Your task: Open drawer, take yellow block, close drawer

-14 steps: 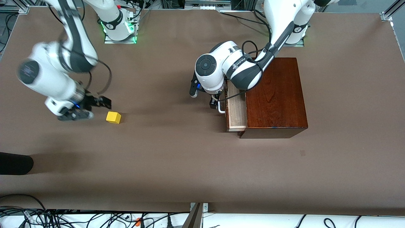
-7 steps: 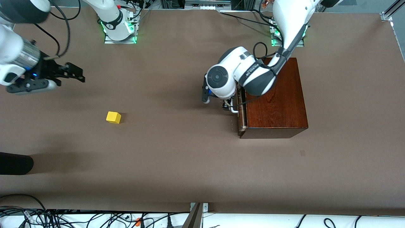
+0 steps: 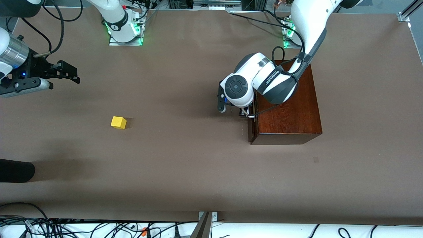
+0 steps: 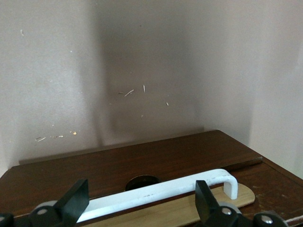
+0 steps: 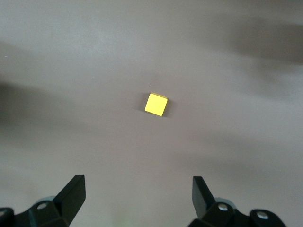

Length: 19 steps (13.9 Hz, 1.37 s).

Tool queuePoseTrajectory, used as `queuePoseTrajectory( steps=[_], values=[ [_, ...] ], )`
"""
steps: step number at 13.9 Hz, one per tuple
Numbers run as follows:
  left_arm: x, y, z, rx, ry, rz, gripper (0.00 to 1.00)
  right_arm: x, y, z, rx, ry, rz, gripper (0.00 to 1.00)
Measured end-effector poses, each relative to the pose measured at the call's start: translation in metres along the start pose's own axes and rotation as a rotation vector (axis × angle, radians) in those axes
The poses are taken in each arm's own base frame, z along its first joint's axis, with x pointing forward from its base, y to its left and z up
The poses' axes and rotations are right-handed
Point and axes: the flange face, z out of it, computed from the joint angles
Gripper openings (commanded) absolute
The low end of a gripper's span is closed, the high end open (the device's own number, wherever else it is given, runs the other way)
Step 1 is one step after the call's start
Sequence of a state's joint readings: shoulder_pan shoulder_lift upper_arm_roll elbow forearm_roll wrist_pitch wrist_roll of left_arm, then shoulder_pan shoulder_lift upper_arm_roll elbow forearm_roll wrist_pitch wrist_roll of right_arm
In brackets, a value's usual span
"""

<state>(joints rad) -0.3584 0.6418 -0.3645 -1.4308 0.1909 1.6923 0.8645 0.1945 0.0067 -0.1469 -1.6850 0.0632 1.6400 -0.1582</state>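
Observation:
The drawer [image 3: 250, 129] of the dark wooden box [image 3: 290, 105] is pushed in flush. My left gripper [image 3: 246, 114] is open at the drawer's front. In the left wrist view its fingers [image 4: 75, 201] stand wide apart at the two ends of the white loop handle [image 4: 156, 191], against the dark drawer front [image 4: 142, 163]. The yellow block [image 3: 118, 122] lies on the table toward the right arm's end. My right gripper [image 3: 71, 73] is open and empty, up in the air away from the block. The right wrist view shows the block [image 5: 156, 104] on the table, well off from the gripper [image 5: 137, 194].
A black object [image 3: 15, 170] lies at the table's edge, nearer to the front camera than the block. The arm bases [image 3: 124, 29] stand along the table's edge farthest from the front camera. Cables hang past the edge nearest to it.
The left gripper has pushed the drawer into the box until shut. The right gripper has risen from beside the yellow block and drawn away toward the right arm's end.

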Motion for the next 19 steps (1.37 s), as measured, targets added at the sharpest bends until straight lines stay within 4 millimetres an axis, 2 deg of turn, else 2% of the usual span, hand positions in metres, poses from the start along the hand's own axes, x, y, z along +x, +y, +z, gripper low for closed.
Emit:
queuePoseTrajectory(
  steps=[2,4,7,9,11,15,17,19],
  values=[
    [-0.007,-0.001,-0.016,-0.002,0.051,-0.092,1.0,0.001,0.002,0.002,-0.018,-0.006,-0.002,1.0],
    [-0.022,0.003,-0.052,0.012,0.116,-0.202,1.0,0.0,0.004,-0.006,-0.052,-0.009,-0.006,1.0],
    [-0.043,0.033,-0.116,0.038,0.17,-0.418,1.0,-0.004,0.003,-0.052,-0.075,0.036,-0.006,1.0],
    [-0.069,0.049,-0.151,0.053,0.183,-0.57,1.0,-0.006,0.003,-0.064,-0.076,0.046,-0.005,1.0],
    [-0.115,0.05,-0.178,0.067,0.2,-0.692,1.0,-0.007,0.002,-0.061,-0.072,0.019,-0.006,1.0],
    [-0.224,0.048,-0.219,0.115,0.247,-0.901,1.0,-0.009,-0.007,-0.056,-0.067,-0.017,-0.022,1.0],
    [-0.278,0.055,-0.231,0.13,0.267,-1.083,1.0,-0.008,-0.008,-0.055,-0.067,-0.018,-0.025,1.0],
    [-0.322,0.063,-0.232,0.139,0.294,-1.255,1.0,-0.008,-0.008,-0.054,-0.066,-0.02,-0.025,1.0]
  ],
)
